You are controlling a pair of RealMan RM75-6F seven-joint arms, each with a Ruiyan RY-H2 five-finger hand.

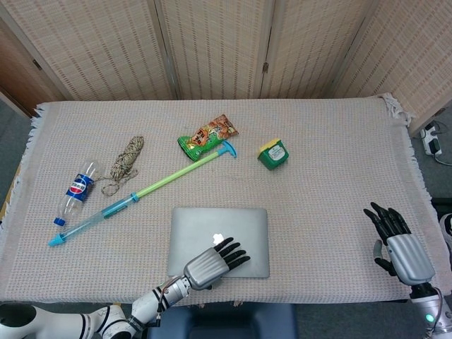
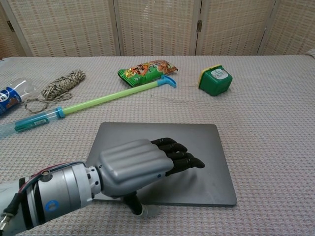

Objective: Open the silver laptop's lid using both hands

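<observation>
The silver laptop (image 1: 220,224) (image 2: 206,142) lies shut and flat near the table's front edge. My left hand (image 1: 212,263) (image 2: 142,169) lies over the lid's front part, fingers stretched flat across it and pointing right, thumb hanging down at the front edge. It holds nothing. My right hand (image 1: 397,244) hovers far to the right by the table's right edge, fingers spread and empty; the chest view does not show it.
Behind the laptop lie a green-and-blue stick (image 1: 141,193) (image 2: 93,104), a snack bag (image 1: 207,136) (image 2: 146,69), a green box (image 1: 272,153) (image 2: 215,80), a coil of twine (image 1: 125,157) (image 2: 61,83) and a plastic bottle (image 1: 75,193) (image 2: 11,95). Folding screens stand behind the table.
</observation>
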